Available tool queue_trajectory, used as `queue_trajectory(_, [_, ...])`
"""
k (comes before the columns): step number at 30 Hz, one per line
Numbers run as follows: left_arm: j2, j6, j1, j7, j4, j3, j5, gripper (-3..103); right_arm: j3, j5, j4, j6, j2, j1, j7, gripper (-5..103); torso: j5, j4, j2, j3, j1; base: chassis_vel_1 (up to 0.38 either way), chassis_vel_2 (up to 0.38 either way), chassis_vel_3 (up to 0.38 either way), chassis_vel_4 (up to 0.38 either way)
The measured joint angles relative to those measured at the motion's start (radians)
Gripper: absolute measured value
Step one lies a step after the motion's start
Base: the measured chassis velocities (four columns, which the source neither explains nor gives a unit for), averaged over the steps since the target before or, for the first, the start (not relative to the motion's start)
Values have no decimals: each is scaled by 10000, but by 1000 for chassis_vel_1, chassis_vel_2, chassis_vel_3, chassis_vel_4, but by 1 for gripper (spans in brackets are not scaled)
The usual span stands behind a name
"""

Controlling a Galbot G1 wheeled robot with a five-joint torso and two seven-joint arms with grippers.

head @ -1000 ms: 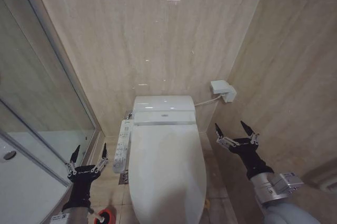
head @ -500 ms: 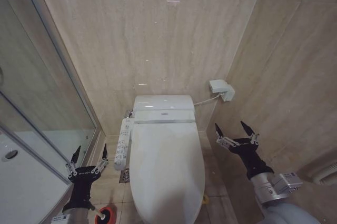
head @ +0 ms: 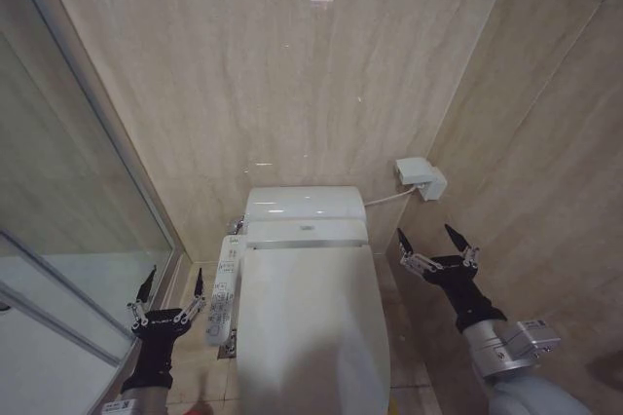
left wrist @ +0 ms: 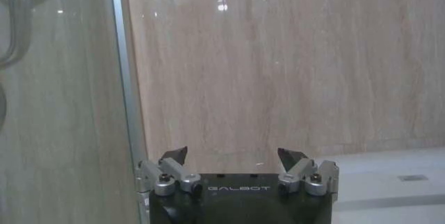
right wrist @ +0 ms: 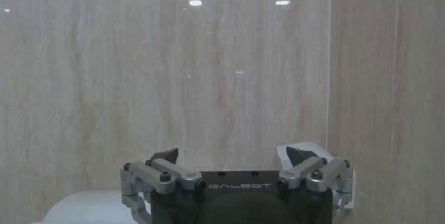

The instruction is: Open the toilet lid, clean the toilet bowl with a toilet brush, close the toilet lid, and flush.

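The toilet lid point(head: 310, 322) lies shut, a pale oval cover in the middle of the head view, and it hides the toilet bowl. The toilet brush is out of view. My left gripper point(head: 173, 283) hangs open beside the toilet's left flank, above the floor, with nothing between its fingers. My right gripper point(head: 433, 237) stands open to the right of the lid, close to the side wall, also empty. Each wrist view shows its own gripper, left point(left wrist: 233, 156) and right point(right wrist: 236, 156), spread open against the beige wall.
The cistern point(head: 304, 206) sits behind the lid, and a control panel point(head: 223, 288) runs along the toilet's left side. A white wall box point(head: 421, 176) with a cable is mounted at the right. A glass shower partition point(head: 68, 191) closes the left side. Tiled walls stand close on the back and right.
The whole head picture has shifted, so the camera has moved. The red cup at the bottom edge has slipped mostly out of frame. Both grippers keep their open pose.
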Motion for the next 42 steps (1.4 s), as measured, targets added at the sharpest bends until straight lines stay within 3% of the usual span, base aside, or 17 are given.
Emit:
queue_trajectory(5, [22, -357, -31, 240, 200, -107, -186, 86, 0, 0, 0, 0, 0, -3, 0, 100, 0, 1, 3, -4, -10, 22, -8, -11, 14])
queue_trajectory(6, [55, -385, -48, 242, 259, -124, -292, 82, 0, 0, 0, 0, 0, -4, 0, 100, -1, 0, 3, -4, -10, 0, 0, 0, 0])
queue_trajectory(12, [417, -329, -278, 95, 487, -377, -1044, 82, 0, 0, 0, 0, 0, -4, -1, 100, -1, 3, 3, -3, -9, 0, 0, 0, 0])
queue_trajectory(13, [557, -348, -394, 114, 602, -525, -1263, 67, 0, 0, 0, 0, 0, -3, -1, 100, -1, 0, 2, -3, -7, 0, 0, 0, 0])
queue_trajectory(20, [1317, -840, -864, 823, 1452, -1213, -2075, 67, 0, 0, 0, 0, 0, -3, 0, 100, -3, 3, 3, -3, -6, 0, 0, 0, 0])
queue_trajectory(21, [1510, -975, -1007, 975, 1716, -1354, -2240, 41, 0, 0, 0, 0, 0, -3, 0, 100, -2, 0, 3, -3, -6, 0, 0, 0, 0])
queue_trajectory(26, [2287, -1140, -1600, 1329, 2733, -1846, -3001, 41, 0, 0, 0, 0, -1, -3, -4, 100, -3, 4, 3, -2, -6, 0, 0, 0, 0])
queue_trajectory(27, [2449, -1140, -1787, 1385, 2980, -1959, -3203, 15, 0, 0, 0, 0, 0, -3, 0, 100, -4, 1, 2, -2, -6, 0, 0, 0, 0])
queue_trajectory(34, [3418, -1150, -2965, 1878, 4616, -2340, -3882, 15, 0, 0, 0, 0, 0, -3, -2, 100, -4, 0, 2, -2, -6, 0, 0, 0, 0])
queue_trajectory(35, [3594, -1150, -3209, 1905, 4998, -2300, -4003, 0, 0, 0, 0, 0, 0, -2, 0, 100, -3, 2, 2, -2, -5, 0, 0, 0, 0])
queue_trajectory(42, [4096, -1142, -4200, 1973, 6640, -1837, -4340, 0, 0, -1, 0, 0, 0, -3, 0, 100, -4, 1, 2, -2, -5, 0, 0, 0, 0])
